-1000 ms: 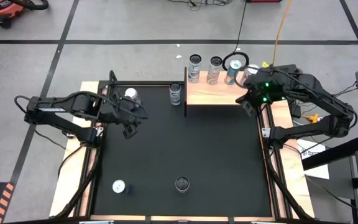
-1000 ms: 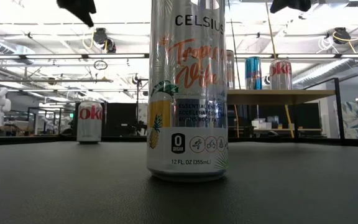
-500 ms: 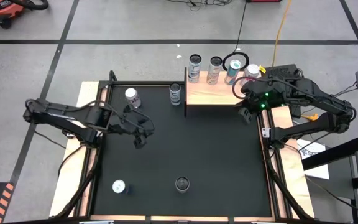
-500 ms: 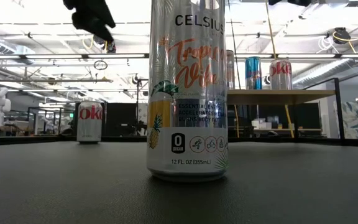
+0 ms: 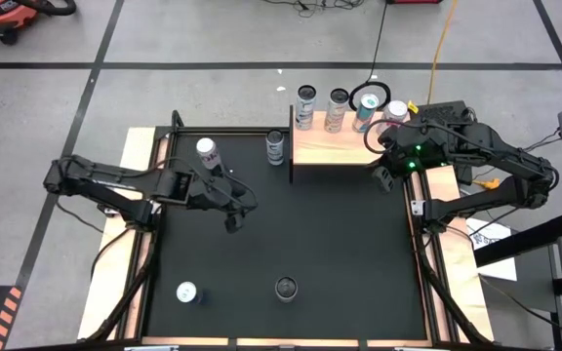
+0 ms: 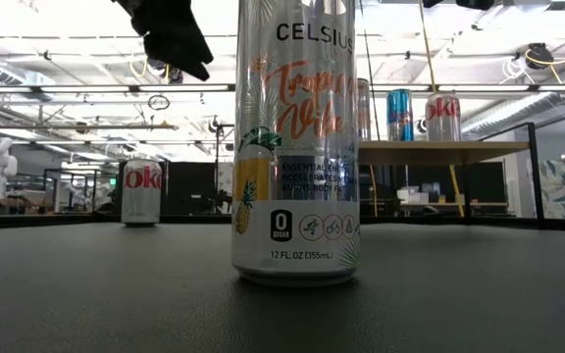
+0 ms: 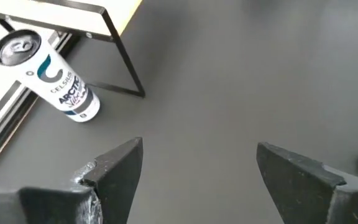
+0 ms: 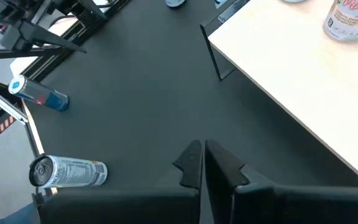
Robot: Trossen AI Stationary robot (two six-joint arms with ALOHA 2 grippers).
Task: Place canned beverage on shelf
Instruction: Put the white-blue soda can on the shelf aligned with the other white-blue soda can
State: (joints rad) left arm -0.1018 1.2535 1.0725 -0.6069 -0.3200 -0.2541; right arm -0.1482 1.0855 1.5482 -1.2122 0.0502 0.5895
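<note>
Currently left arm is stretched across the black mat (image 5: 291, 244), left gripper (image 5: 232, 220) over bare mat toward the middle, fingers (image 7: 114, 165) spread wide with nothing between them. Right arm is folded at the shelf's right end, right gripper (image 5: 382, 179) just off that end over the mat edge, fingers (image 8: 191, 163) pressed together, holding nothing.

Shelf (image 5: 335, 148) sits at the mat's far edge, four cans lined along its back. One Celsius can (image 5: 275, 147) stands on the mat just beside the shelf's left leg. Diet Coke can (image 5: 206, 152) stands near the far-left corner. Two more cans near the front edge: one front-left (image 5: 185, 292), one front-centre (image 5: 285, 288).

Low view: the front-centre can (image 6: 295, 147) fills the middle, top cut off, hiding much of the scene behind. Only a dark piece of the left arm shows at the top edge.
</note>
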